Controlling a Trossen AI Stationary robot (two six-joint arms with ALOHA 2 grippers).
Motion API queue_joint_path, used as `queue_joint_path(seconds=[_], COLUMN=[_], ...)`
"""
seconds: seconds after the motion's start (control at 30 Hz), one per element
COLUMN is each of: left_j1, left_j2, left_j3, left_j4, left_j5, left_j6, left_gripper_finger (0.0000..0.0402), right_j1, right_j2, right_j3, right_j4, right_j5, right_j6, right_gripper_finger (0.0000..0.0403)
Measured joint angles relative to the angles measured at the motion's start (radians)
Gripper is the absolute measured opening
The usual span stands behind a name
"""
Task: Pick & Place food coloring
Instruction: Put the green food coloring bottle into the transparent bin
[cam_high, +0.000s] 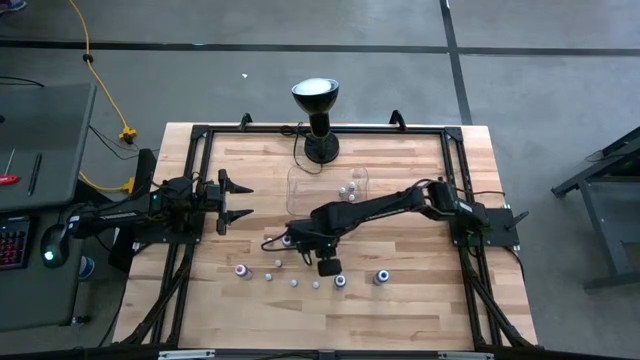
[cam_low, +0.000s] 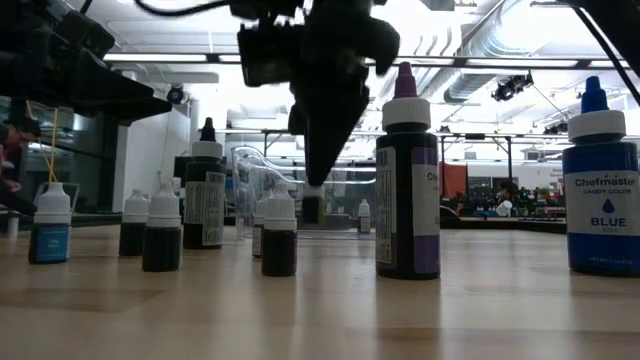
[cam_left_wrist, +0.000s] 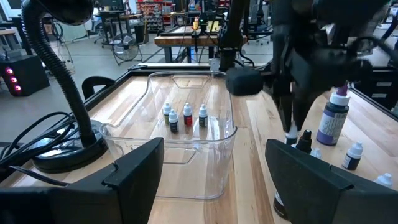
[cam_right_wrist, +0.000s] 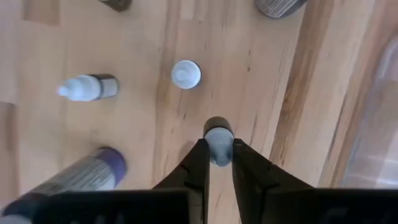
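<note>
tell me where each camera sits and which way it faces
High view: above the table, looking straight down; both arms show, right gripper near the clear tray.
Low view: table-top height, level across bottles; an arm hangs from above.
Left wrist view: faces the tray; own left gripper open.
Right wrist view: looks down; own gripper pinching a small bottle.
Shared: the tray.

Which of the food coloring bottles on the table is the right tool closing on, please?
The small white-capped bottle standing between the right tool's fingertips; the neighbouring bottles, including the tall purple-capped bottle, stand apart from it.
</note>
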Motion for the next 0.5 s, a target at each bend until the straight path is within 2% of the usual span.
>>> queue_joint_path(seconds=[0.5], left_j1=[0.000], left_j2=[0.000], left_j3=[0.000], left_j4=[0.000], left_j5=[0.000], left_j6=[0.000], left_gripper_finger=[0.0278], right_j1=[0.024], right_j2=[-0.163], right_j3=[0.000], right_j4=[0.012], right_j5=[-0.007], right_j6=[0.111], right_gripper_finger=[0.0038])
